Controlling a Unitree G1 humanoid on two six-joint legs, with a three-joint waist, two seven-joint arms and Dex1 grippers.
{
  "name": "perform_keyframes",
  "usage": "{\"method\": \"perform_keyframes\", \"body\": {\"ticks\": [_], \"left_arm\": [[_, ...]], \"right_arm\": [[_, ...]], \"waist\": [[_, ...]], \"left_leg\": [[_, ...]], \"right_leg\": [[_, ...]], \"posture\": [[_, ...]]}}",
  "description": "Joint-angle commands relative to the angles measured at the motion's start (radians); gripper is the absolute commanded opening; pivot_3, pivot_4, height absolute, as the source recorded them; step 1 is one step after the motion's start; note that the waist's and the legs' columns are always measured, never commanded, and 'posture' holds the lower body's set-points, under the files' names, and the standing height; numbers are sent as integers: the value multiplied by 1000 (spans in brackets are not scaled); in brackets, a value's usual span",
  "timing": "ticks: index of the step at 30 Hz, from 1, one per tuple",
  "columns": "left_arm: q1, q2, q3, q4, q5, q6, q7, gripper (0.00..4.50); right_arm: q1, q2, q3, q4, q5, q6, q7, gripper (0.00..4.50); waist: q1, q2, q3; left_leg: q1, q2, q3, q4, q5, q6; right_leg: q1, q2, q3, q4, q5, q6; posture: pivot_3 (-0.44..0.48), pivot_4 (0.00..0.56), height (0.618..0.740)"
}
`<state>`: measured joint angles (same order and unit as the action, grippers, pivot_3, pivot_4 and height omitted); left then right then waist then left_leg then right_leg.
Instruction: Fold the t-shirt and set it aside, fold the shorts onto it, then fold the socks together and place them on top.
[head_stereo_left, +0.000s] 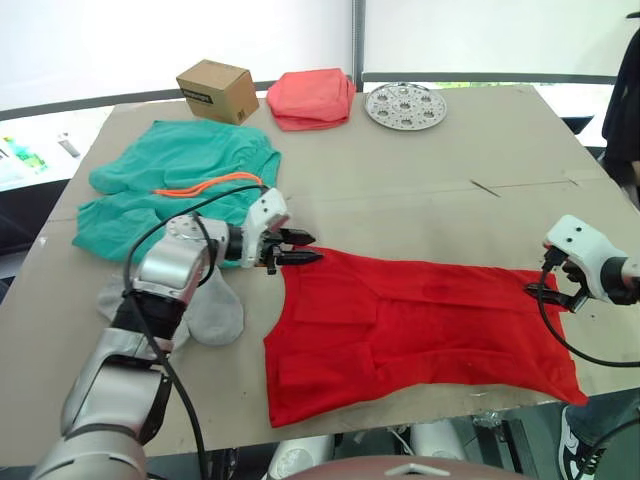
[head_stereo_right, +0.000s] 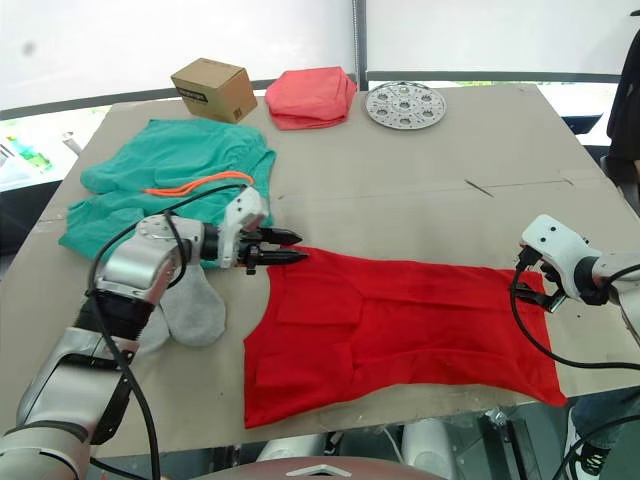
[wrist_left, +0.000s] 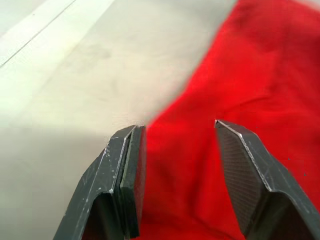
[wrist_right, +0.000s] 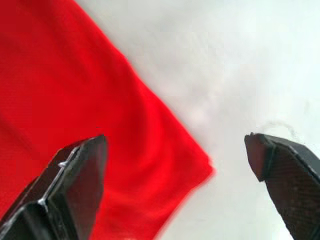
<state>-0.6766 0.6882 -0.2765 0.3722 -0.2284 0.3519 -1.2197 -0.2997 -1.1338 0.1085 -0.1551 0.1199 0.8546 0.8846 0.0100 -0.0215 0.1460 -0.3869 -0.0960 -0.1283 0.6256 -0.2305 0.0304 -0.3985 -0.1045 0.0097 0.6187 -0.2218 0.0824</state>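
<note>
The worry was plain enough: both grippers stood at opposite ends of the t-shirt (head_stereo_left: 420, 335) with nothing gripped, and if one caught only the top layer, or closed on bare counter (head_stereo_left: 400, 190) beside the hem, the cloth would likely slide or bunch instead of folding cleanly. The near edge of the shirt also lay close to the counter's front lip, so a careless drag could have pulled it over. The left gripper (head_stereo_left: 297, 248) hovered at the shirt's far left corner, its jaws open a moderate way with red cloth showing between them but not pinched. The right gripper (head_stereo_right: 536, 287) sat at the shirt's right corner, jaws spread wide, the corner lying between them untouched. The shirt itself was bright red, spread fairly flat across the front of the counter, already doubled in places with soft creases and a raised fold near its left side. The shorts (head_stereo_left: 175, 185), teal with an orange drawstring, lay rumpled at the far left, and the grey socks (head_stereo_right: 185, 310) rested just beside the shirt under the left arm, both waiting their turn.
</note>
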Motion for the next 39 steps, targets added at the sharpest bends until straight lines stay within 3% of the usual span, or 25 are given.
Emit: {"method": "perform_keyframes", "body": {"ticks": [1,7,8,10,12,14,18,22,27,33,39], "left_arm": [[-36,-13,-61,90,112,-132,-32,2423],[-79,-37,-117,226,197,-222,-121,2423],[-82,-41,-116,238,194,-210,-145,2169],[-83,-41,-116,252,191,-195,-192,1570],[-80,-41,-108,252,188,-172,-214,628],[-73,-41,-95,245,179,-137,-229,23],[-32,-32,-62,155,141,-12,-244,0],[93,11,28,-91,40,220,-194,0],[304,19,181,-418,-68,460,-12,0],[633,-190,418,-837,-175,691,368,0],[864,-493,405,-1124,-189,777,702,0]], "right_arm": [[-76,-43,89,66,-47,-62,112,4436],[-229,28,241,318,-151,-174,201,4436],[-244,44,250,341,-151,-178,219,4198],[-254,62,259,365,-157,-186,244,3560],[-255,72,261,385,-174,-198,247,2581],[-257,79,262,400,-194,-214,238,1790],[-302,109,276,446,-265,-272,201,41],[-426,205,285,495,-323,-283,148,41],[-553,320,294,598,-397,-341,50,41],[-838,530,356,1040,-499,-600,-116,41],[-1022,711,402,1378,-585,-805,-256,41]], "waist": [[-3,0,0],[-5,0,-1],[-7,-1,-1],[-16,-3,-3],[-22,-5,-5],[-24,-6,-6],[-27,-6,-7],[-39,-6,-7],[-51,-2,-4],[-49,1,-3],[-39,1,-3]], "left_leg": [[0,0,0,0,0,0],[3,0,0,1,-3,5],[3,0,0,2,-3,5],[4,0,0,4,-3,5],[4,0,-1,5,-3,5],[4,0,-1,6,-3,5],[5,0,0,7,-3,5],[5,0,1,7,-3,5],[4,0,0,4,-3,2],[5,2,1,2,-3,-3],[7,1,0,3,-3,-4]], "right_leg": [[0,0,0,0,0,0],[3,0,0,1,0,1],[3,1,0,2,0,1],[4,1,0,3,0,2],[4,1,0,3,0,2],[4,2,0,4,0,2],[4,2,1,6,1,3],[3,1,4,6,1,3],[1,2,4,7,1,3],[-1,4,9,6,1,2],[1,5,9,6,3,0]], "posture": [[0,150,740],[0,150,740],[0,150,740],[0,150,740],[0,150,740],[0,150,740],[0,150,740],[0,150,740],[0,150,740],[0,150,740],[0,150,740]]}}
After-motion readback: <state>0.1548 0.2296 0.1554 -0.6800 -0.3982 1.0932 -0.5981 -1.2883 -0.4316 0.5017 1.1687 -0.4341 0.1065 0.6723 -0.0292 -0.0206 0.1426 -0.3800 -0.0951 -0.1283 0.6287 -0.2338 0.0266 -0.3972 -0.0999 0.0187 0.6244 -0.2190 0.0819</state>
